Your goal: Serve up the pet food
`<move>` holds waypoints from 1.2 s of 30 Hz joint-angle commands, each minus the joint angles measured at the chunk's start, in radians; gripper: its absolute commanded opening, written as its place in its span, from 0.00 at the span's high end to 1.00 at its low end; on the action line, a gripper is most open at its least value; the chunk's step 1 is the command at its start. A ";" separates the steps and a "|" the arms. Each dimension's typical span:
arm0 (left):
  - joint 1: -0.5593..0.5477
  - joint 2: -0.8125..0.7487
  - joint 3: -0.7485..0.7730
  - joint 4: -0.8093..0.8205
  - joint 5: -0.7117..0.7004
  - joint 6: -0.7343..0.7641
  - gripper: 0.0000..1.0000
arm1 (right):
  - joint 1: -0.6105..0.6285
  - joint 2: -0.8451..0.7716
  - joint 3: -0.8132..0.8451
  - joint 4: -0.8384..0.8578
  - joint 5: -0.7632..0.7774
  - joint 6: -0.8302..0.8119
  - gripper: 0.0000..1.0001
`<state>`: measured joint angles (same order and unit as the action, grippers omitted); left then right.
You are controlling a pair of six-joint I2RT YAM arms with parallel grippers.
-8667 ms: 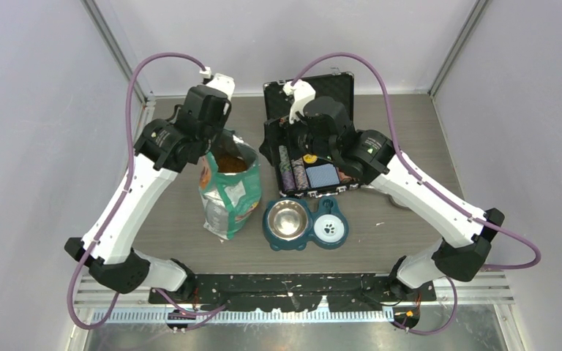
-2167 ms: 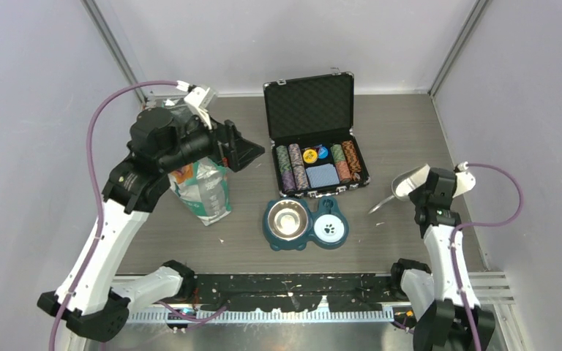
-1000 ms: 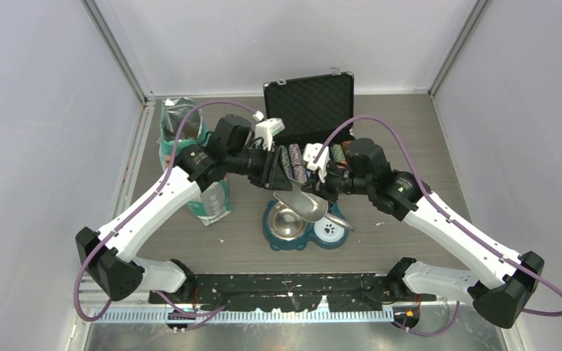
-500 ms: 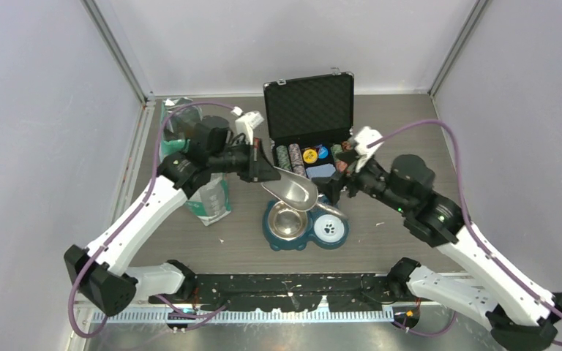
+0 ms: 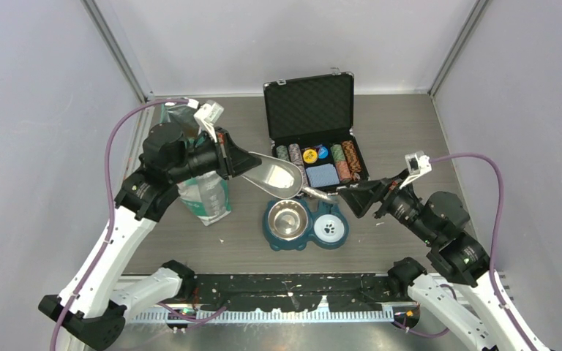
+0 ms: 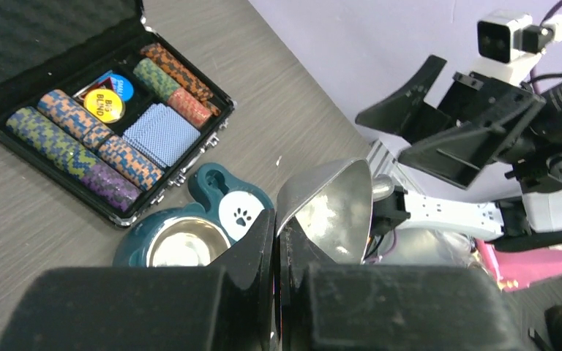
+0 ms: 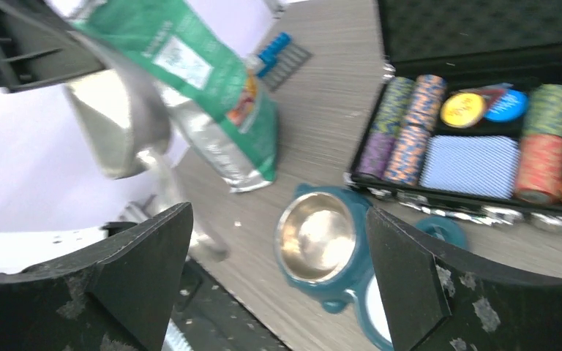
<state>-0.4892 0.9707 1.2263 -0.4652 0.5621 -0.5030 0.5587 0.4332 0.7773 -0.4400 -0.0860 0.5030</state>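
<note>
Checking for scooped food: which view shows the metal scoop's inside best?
Top external: the scoop has its bowl facing the camera, and it looks empty. Left wrist shows part of the bowl, close up; right wrist shows it blurred.

The desk (image 5: 410, 124) has a grey wood-grain top under even, diffuse light. Plain pale lavender-grey wall panels (image 5: 285, 36) enclose it on 3 sides, joined at the 2 far corners by aluminium posts (image 5: 113, 47). A black perforated plate (image 5: 293, 284) and a ribbed metal rail (image 5: 263, 315) run along its near edge.
</note>
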 commanded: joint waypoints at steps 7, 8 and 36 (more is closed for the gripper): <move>0.008 -0.051 0.036 0.199 -0.079 -0.159 1.00 | -0.006 0.117 -0.031 0.517 -0.325 0.270 0.04; 0.008 -0.057 0.036 0.204 -0.083 -0.160 1.00 | -0.008 0.132 -0.028 0.533 -0.339 0.299 0.04; 0.008 -0.086 -0.005 0.173 -0.222 -0.158 1.00 | -0.008 0.346 -0.051 0.869 -0.475 0.569 0.26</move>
<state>-0.4858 0.8875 1.1961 -0.3408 0.3473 -0.6559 0.5541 0.7940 0.7265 0.3408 -0.5446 1.0470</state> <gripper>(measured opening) 0.041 0.770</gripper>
